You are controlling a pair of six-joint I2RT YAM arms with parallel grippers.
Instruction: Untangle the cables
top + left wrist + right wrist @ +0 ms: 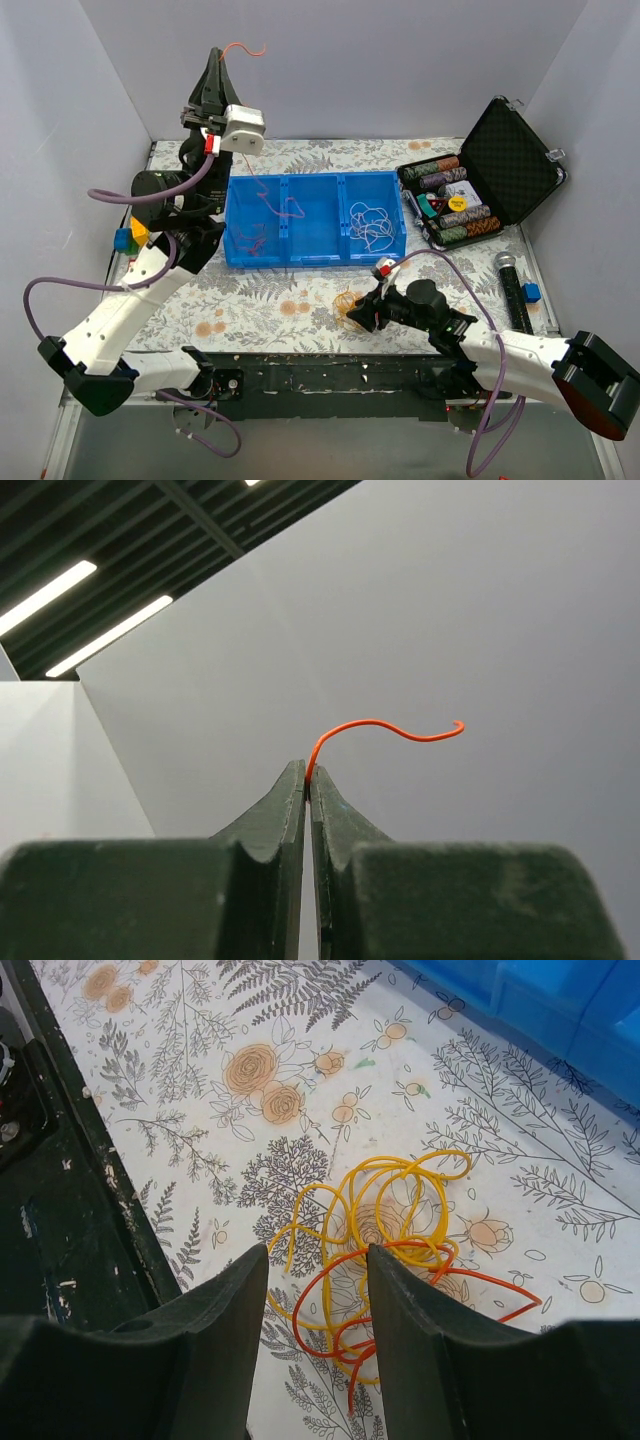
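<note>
Orange-red cable is clamped in the left gripper, raised above the blue bin; the right gripper is held open over a yellow-and-orange cable tangle near the bin.

There are two robot arms, the left arm and the right arm, and two grippers, the left gripper and the right gripper. One blue bin has three compartments. The cables form four groups: one single orange-red cable, one dark red bunch, one white bunch and one tangle of two colours, yellow and orange, whose strands cannot be counted. One open black case holds poker chips in rows packed too tightly to count. There is also one microphone, one small blue cube, one blue block and one yellow block.
</note>
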